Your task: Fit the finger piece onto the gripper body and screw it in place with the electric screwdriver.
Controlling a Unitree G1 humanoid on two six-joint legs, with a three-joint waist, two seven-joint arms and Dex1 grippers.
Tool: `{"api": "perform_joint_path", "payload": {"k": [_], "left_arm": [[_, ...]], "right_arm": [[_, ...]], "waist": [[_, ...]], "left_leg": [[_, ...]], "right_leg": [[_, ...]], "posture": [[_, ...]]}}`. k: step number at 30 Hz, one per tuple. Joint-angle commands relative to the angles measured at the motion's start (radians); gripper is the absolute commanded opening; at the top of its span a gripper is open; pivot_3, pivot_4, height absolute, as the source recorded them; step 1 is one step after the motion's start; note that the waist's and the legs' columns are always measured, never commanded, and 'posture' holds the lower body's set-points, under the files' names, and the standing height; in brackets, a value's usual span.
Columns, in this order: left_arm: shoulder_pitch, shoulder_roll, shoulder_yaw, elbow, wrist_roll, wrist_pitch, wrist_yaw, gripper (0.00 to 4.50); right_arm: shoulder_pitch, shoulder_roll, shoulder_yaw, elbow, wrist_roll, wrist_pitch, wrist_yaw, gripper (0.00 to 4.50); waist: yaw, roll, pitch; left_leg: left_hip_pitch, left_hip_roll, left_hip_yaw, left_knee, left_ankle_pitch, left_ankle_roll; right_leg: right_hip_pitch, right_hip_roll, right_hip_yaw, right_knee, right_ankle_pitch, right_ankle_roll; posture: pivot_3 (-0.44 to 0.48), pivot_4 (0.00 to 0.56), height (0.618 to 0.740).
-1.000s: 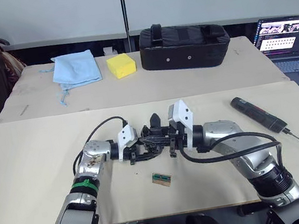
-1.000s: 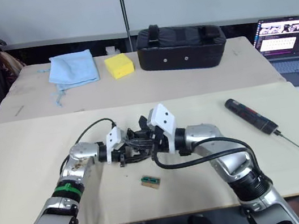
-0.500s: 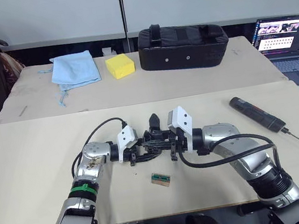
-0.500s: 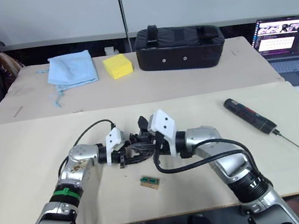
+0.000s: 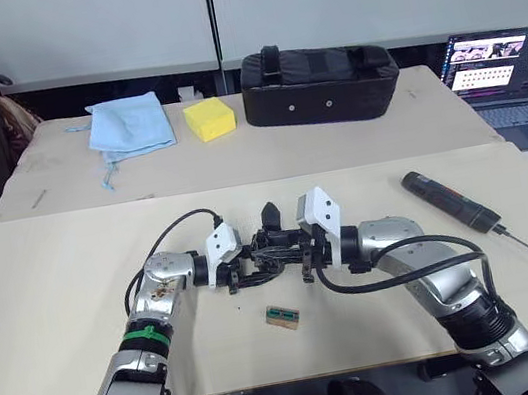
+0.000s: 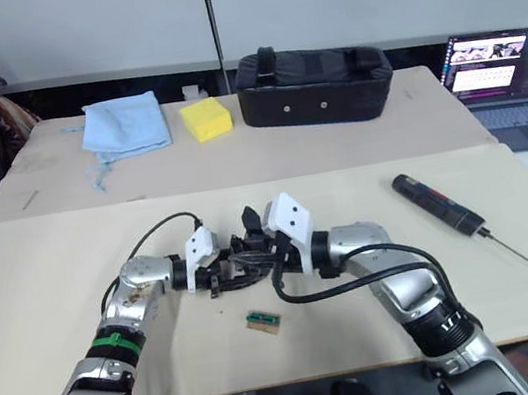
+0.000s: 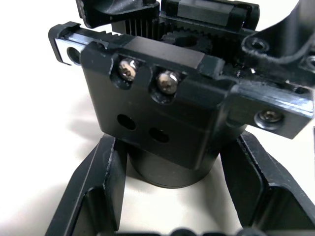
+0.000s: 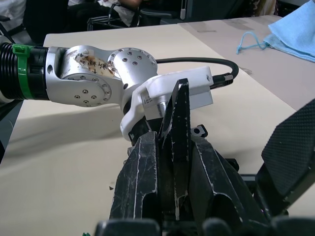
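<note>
Head view: the left end effector [image 5: 238,265] and right end effector [image 5: 291,251] met mid-surface [image 5: 47,295]; the screwdriver [image 5: 450,202] lay apart.

Left wrist: fingers [image 7: 93,191] clamped the gripper body [image 7: 172,123] by its round base.

Right wrist: fingers [image 8: 142,182] pinched the tapered finger piece [image 8: 177,123].

The gripper body [image 7: 167,123] is matt black plastic with shiny metal screw heads. The right gripper [image 8: 170,167] has scuffed, rough black fingers. The left arm's wrist [image 8: 93,78] is brushed silver metal. The desk [image 5: 47,295] is smooth, matt beige. The pouch [image 5: 130,124] is soft blue cloth.
</note>
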Motion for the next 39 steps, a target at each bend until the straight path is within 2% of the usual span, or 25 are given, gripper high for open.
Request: {"api": "perform_joint_path", "payload": {"k": [1, 5, 22, 39], "left_arm": [[0.015, 0.004, -0.022, -0.001, 0.008, -0.001, -0.018, 2.27], [0.016, 0.002, -0.023, -0.004, 0.005, 0.001, -0.016, 2.27], [0.022, 0.007, -0.023, -0.027, 0.004, 0.038, -0.007, 2.27], [0.029, 0.012, -0.031, -0.029, 0.011, 0.039, -0.006, 2.27]], "right_arm": [[0.022, -0.023, 0.006, 0.013, -0.019, 0.047, -0.002, 0.35], [0.015, -0.013, 0.015, 0.016, -0.018, 0.052, -0.002, 0.35], [-0.023, -0.001, -0.066, -0.05, 0.036, -0.012, 0.024, 0.35], [0.0, 0.046, -0.013, 0.058, -0.016, -0.041, 0.032, 0.35]], "waist": [[-0.003, 0.0, 0.0], [-0.005, 0.0, 0.0], [-0.008, 0.0, 0.0], [-0.008, 0.0, 0.0]], "left_leg": [[0.002, 0.0, 0.0, -0.001, 0.0, 0.0], [0.009, 0.001, 0.0, -0.003, 0.0, 0.0], [0.008, 0.001, 0.0, -0.003, 0.0, 0.0], [0.009, 0.001, 0.0, -0.003, 0.0, 0.0]], "right_leg": [[0.002, 0.0, 0.0, -0.001, 0.0, 0.0], [0.009, 0.0, -0.001, -0.003, -0.001, 0.0], [0.008, 0.0, -0.001, -0.003, -0.001, 0.0], [0.008, 0.0, -0.001, -0.003, -0.001, 0.0]], "posture": [[0.0, 0.15, 0.74], [0.0, 0.15, 0.74], [0.0, 0.15, 0.74], [0.0, 0.15, 0.74]]}}
